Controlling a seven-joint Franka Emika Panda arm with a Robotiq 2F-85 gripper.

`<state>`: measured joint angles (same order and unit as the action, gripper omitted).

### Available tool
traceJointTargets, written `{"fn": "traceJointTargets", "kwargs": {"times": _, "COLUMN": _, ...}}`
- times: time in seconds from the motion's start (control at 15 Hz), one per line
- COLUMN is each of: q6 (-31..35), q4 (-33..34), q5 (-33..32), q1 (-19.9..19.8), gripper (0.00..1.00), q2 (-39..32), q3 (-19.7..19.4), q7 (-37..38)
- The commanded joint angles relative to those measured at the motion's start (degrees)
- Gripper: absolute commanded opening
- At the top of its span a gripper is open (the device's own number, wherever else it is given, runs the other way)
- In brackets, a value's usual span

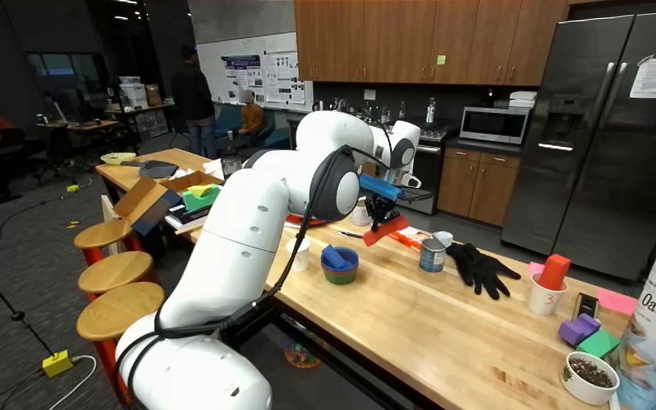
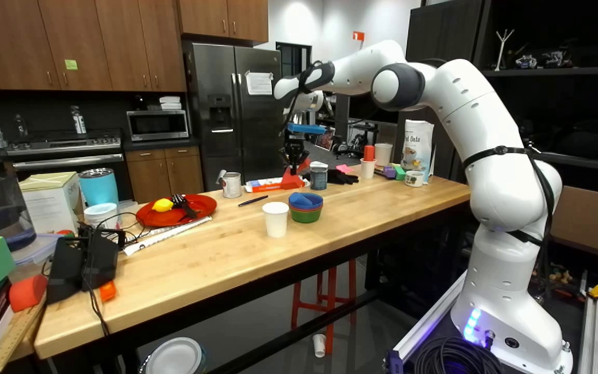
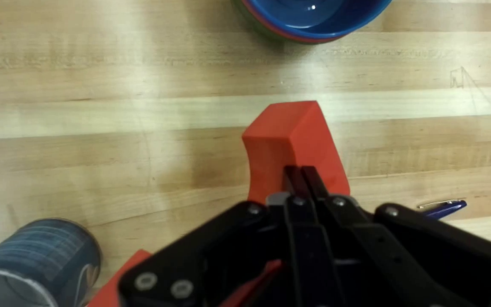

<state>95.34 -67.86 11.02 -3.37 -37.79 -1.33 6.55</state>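
Observation:
My gripper (image 3: 301,168) points down at the table with its fingers almost together. It is shut on a red block (image 3: 277,121) with a curved side; the block spreads out beyond the fingertips. Both exterior views show the red block (image 1: 390,229) tilted at the tips of the gripper (image 2: 294,165), seemingly just above the tabletop. The spot where the pads meet it is mostly hidden. Closest around it are stacked bowls (image 1: 340,277), a blue block (image 1: 333,257) resting in them, an orange-and-white box (image 1: 410,242) and a blue-grey can (image 1: 431,256).
A pen (image 3: 446,209) lies beside the gripper. Black gloves (image 1: 482,270) are past the can. A white cup (image 2: 276,221) stands near the bowls, and a red plate (image 2: 203,205) sits farther along. Toward the table's end are a cup with a red block (image 1: 553,272) and an oats bag (image 1: 652,324).

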Motion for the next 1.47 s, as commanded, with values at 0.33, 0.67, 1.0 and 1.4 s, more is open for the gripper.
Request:
{"fn": "traceJointTargets", "kwargs": {"times": 0.33, "q6": 4.0, "q4": -10.4, "q5": -0.9, "q1": 0.2, "gripper": 0.01, "q2": 10.1, "q3": -0.5, "q7": 1.6}}
{"fn": "traceJointTargets", "kwargs": {"times": 0.67, "q6": 6.9, "q4": -19.1, "q5": 0.0, "q1": 0.8, "gripper": 0.01, "q2": 17.4, "q3": 0.2, "q7": 1.2}}
{"fn": "traceJointTargets", "kwargs": {"times": 1.0, "q6": 8.7, "q4": -29.3, "q5": 1.4, "q1": 2.6, "gripper": 0.01, "q2": 24.9, "q3": 1.3, "q7": 2.2}}
{"fn": "traceJointTargets", "kwargs": {"times": 1.4, "q6": 12.0, "q4": -42.2, "q5": 4.0, "q1": 5.2, "gripper": 0.01, "q2": 33.0, "q3": 2.5, "q7": 8.7}}
